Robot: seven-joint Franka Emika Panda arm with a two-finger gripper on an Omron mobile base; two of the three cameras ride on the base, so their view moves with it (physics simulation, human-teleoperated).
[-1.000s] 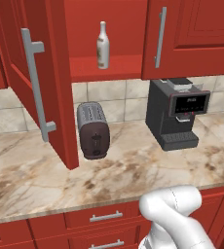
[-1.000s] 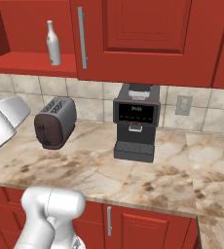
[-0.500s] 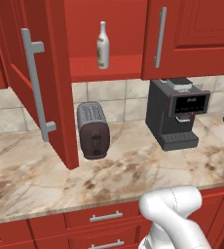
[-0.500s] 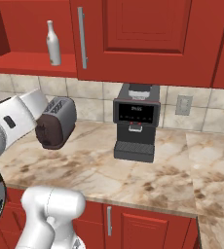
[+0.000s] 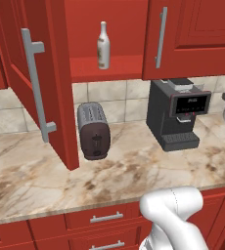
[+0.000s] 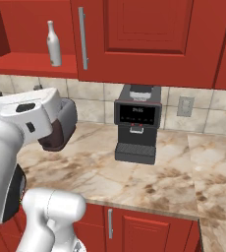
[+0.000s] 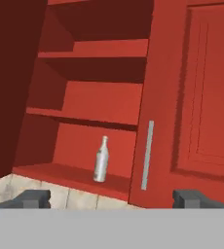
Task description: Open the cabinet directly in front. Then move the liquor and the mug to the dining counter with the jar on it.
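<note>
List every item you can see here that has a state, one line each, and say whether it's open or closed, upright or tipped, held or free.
Red wooden wall cabinet: left door swung open, right door closed.
Slim pale whitish liquor bottle: upright on the lowest shelf, not held.
Two-finger gripper: open, empty, facing the bottle.
Dark toaster: upright on the counter.
Black coffee machine: upright on the counter.
Red drawers: closed.

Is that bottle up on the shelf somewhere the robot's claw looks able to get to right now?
Probably yes. The cabinet door is swung open, the liquor stands alone on the bottom shelf, and the open gripper faces it with nothing between.
</note>
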